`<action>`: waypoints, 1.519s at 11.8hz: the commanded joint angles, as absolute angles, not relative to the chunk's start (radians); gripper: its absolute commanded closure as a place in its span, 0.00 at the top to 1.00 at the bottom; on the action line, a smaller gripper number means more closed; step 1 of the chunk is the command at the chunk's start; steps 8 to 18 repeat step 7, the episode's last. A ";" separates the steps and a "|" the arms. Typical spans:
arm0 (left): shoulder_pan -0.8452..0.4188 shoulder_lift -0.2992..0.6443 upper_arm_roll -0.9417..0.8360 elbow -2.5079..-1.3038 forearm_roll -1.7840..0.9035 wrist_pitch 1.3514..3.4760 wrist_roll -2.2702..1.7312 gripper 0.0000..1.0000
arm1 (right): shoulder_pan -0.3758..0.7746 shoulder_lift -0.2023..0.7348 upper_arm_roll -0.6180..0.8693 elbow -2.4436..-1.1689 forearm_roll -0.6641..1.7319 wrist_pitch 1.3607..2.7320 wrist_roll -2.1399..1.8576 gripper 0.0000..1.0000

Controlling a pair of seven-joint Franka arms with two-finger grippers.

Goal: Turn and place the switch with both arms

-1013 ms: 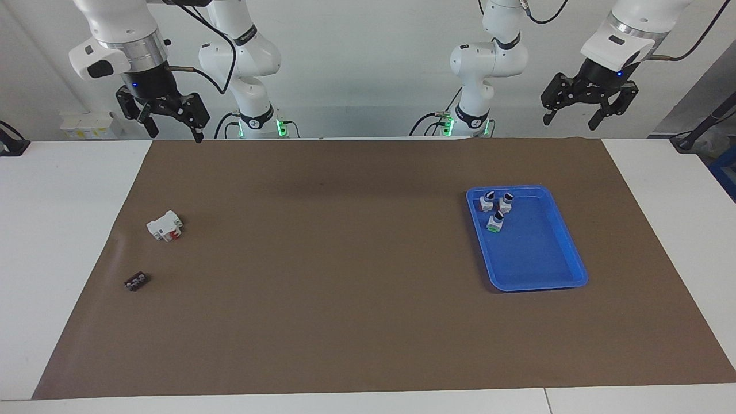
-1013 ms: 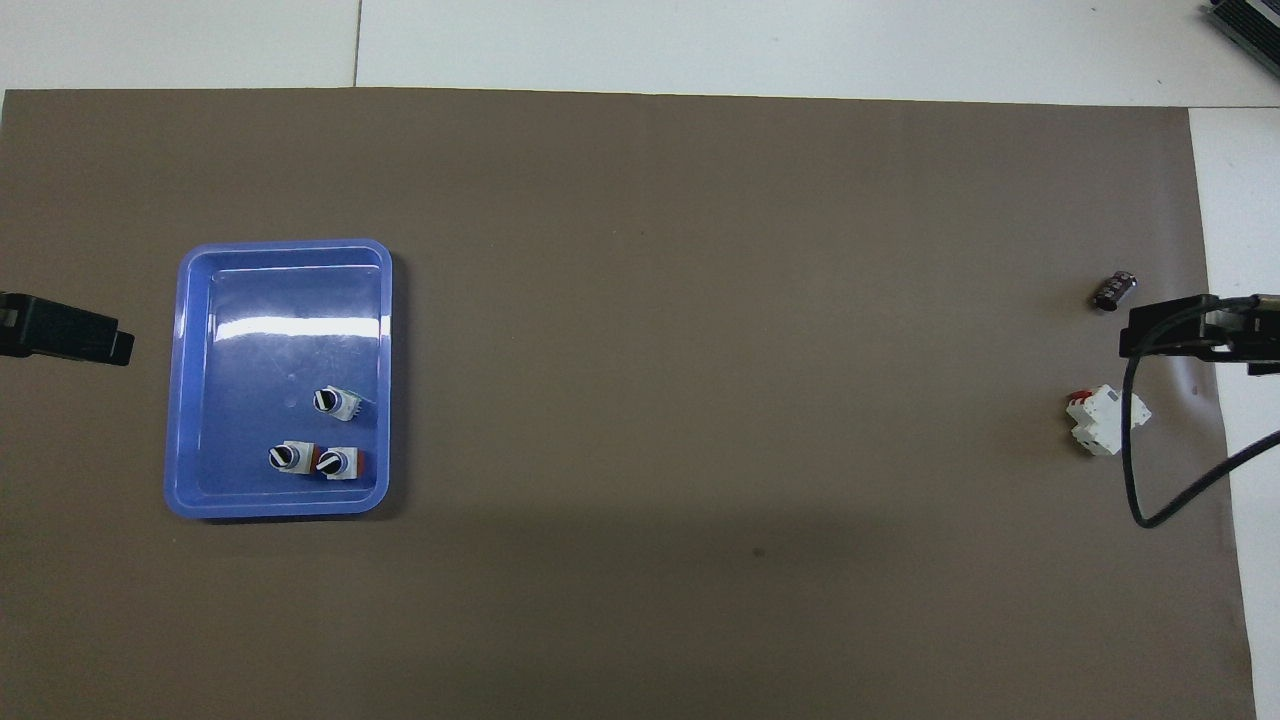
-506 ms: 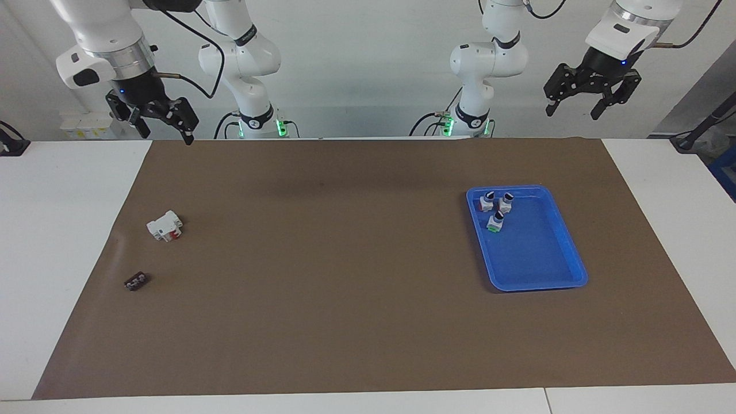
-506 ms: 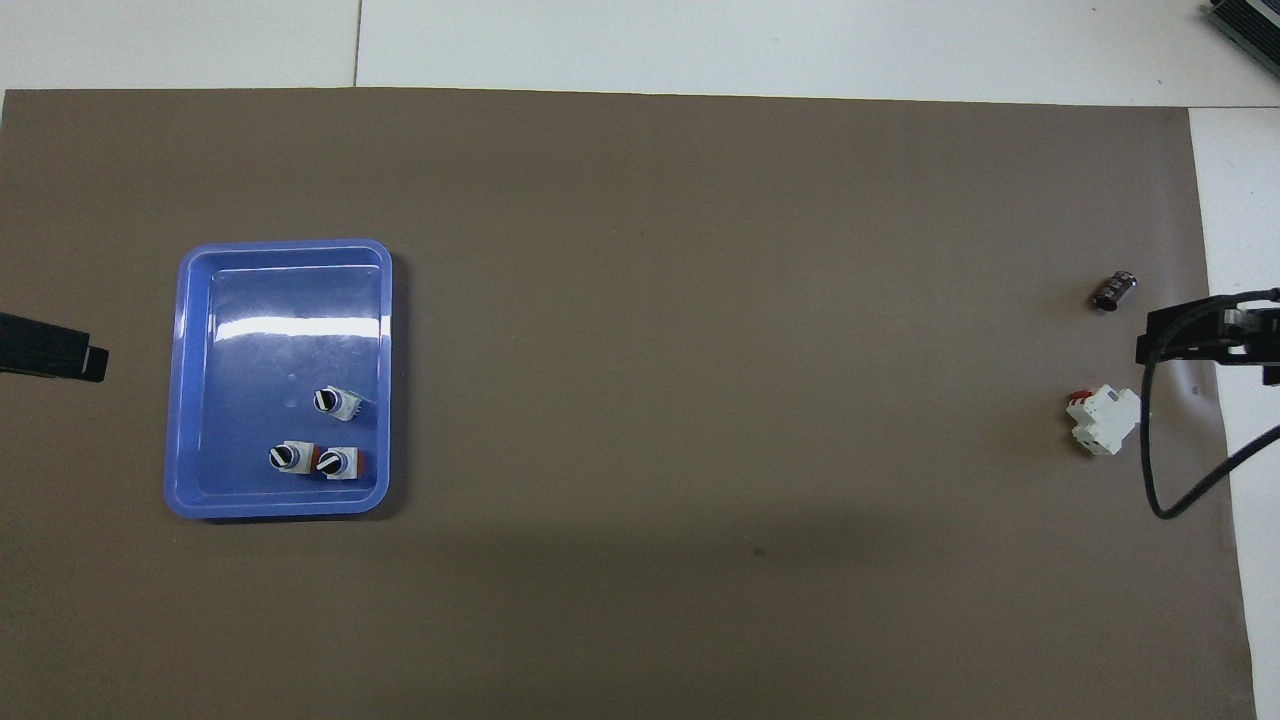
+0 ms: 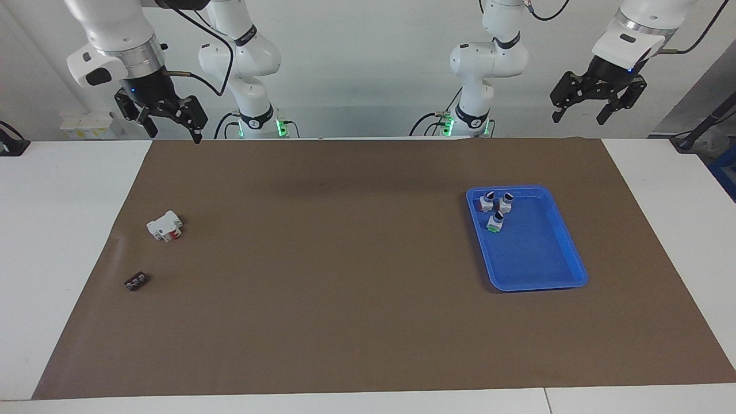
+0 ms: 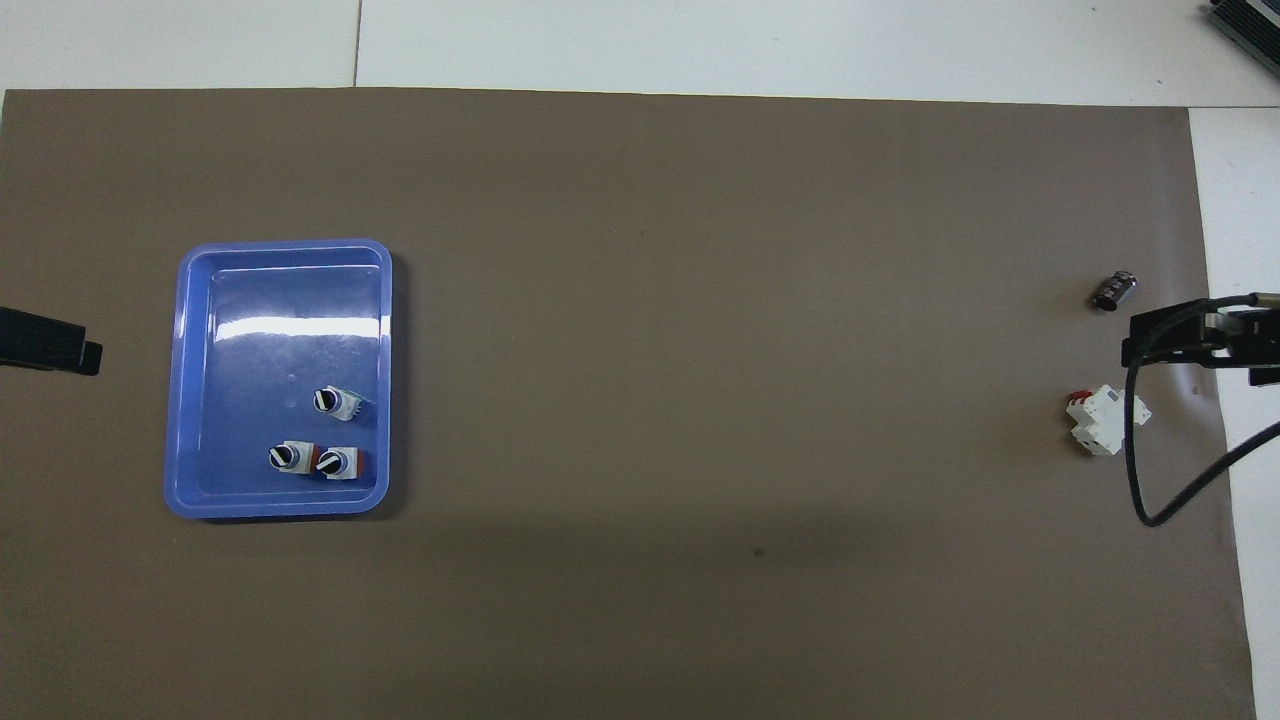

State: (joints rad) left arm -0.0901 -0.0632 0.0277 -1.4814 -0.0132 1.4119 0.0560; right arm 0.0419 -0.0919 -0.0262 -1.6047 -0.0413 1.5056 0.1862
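Switch [image 5: 494, 221] with the green base sits in the blue tray [image 5: 546, 275], at the right middle of the facing view (two red-based switches [image 5: 495, 200] are beside it). Upper left, the right gripper [image 5: 172, 123] hangs wide and empty. Upper right, the left gripper [image 5: 581, 112] hangs wide too.

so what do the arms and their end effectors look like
Both arms are white and jointed, each with a silver wrist ring and a black cable. The left end effector and right end effector are black and two-fingered, each with a small blue light. Green lights glow at both bases.
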 commanded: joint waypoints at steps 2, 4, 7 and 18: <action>-0.118 -0.144 0.038 -1.667 0.012 1.542 0.020 1.00 | 0.058 -0.095 -0.034 -1.592 -0.057 1.488 0.184 1.00; -0.120 -0.143 0.034 -1.660 0.012 1.520 0.020 1.00 | 0.058 -0.094 -0.044 -1.603 -0.055 1.489 0.184 1.00; -0.118 -0.138 0.031 -1.643 0.011 1.491 0.025 1.00 | 0.052 -0.110 -0.044 -1.606 -0.041 1.488 0.183 1.00; -0.118 -0.138 0.031 -1.643 0.011 1.491 0.025 1.00 | 0.052 -0.110 -0.044 -1.606 -0.041 1.488 0.183 1.00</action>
